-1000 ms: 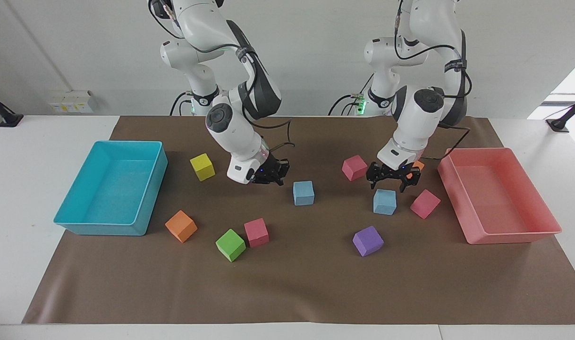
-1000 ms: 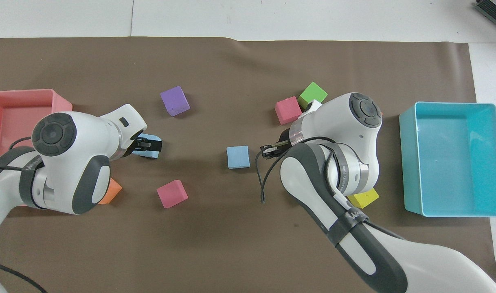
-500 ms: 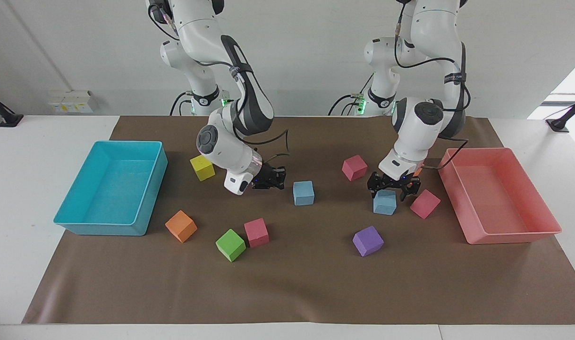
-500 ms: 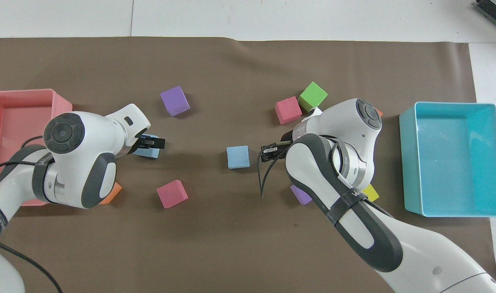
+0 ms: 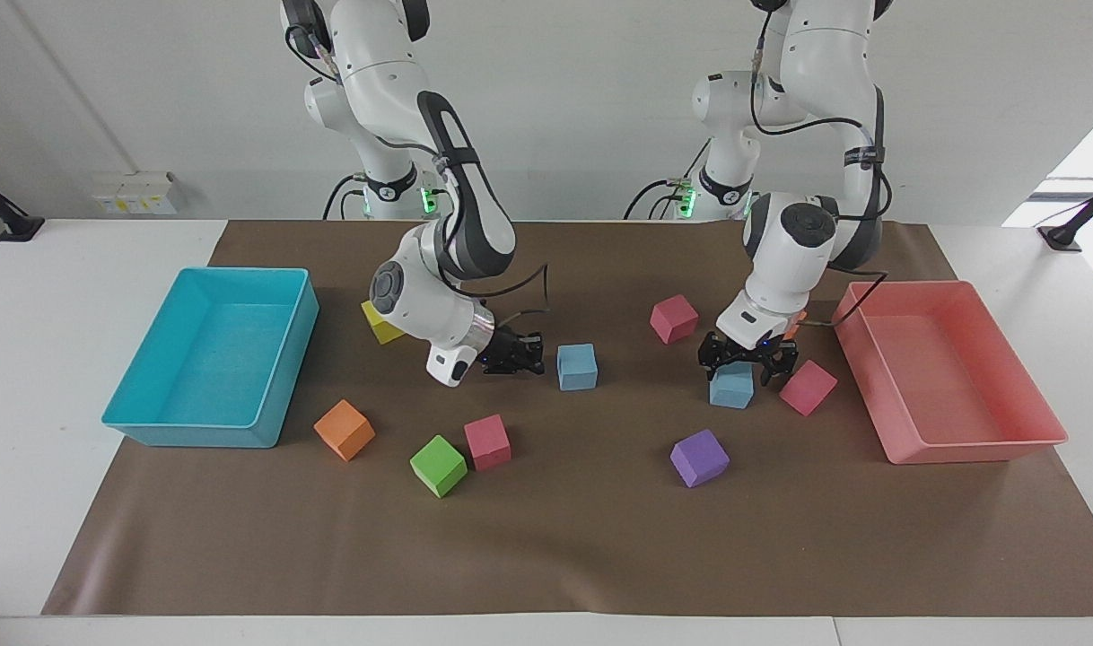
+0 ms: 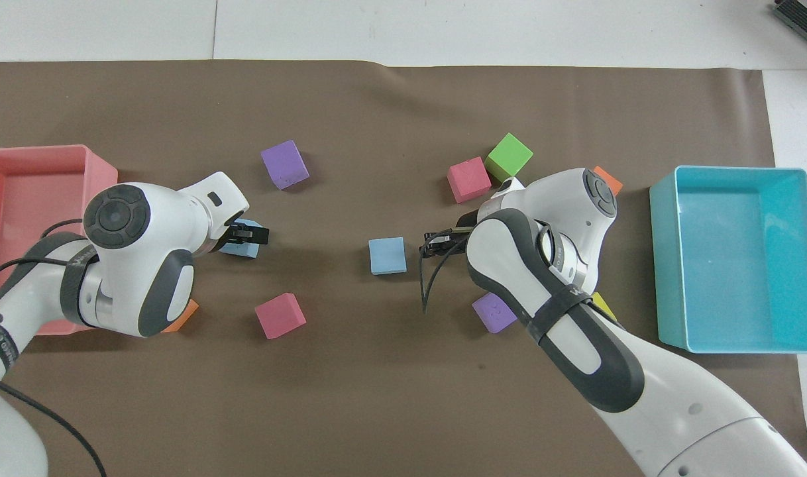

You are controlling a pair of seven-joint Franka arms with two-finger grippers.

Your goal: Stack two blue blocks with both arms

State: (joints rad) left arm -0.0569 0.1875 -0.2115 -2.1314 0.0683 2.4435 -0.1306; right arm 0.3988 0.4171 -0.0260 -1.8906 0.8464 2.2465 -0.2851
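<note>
The left pincer [image 5: 742, 362] is down low over one blue block [image 5: 731, 387], toward the left arm's end of the bench [image 5: 26, 359]. Its fingers stand wide apart, straddling the top of that cube, one on each side; I cannot tell whether they touch it, and the cube sits flat on the brown mat [image 5: 564, 538]. In the overhead view the same block [image 6: 241, 244] shows only as a sliver under the left pincer [image 6: 254, 234].

The other blue block [image 5: 577, 366] sits near the middle of the mat. The right pincer [image 5: 533, 356] is tipped at a moderate slant and hangs just beside it, on the side toward the right arm's end, with its fingertips pressed together and holding nothing. From above, a narrow gap shows between the right pincer [image 6: 429, 243] and this second block [image 6: 387, 256].

The turquoise tray [image 5: 210, 354] at the right arm's end has nothing in it. The pink tray [image 5: 946, 372] at the left arm's end is likewise bare inside.

Loose on the mat around them are two purple cubes [image 5: 699, 458], three pink cubes, a green cube [image 5: 438, 466], an orange cube [image 5: 344, 430] and a yellow cube [image 5: 380, 327] half hidden by the right arm.
</note>
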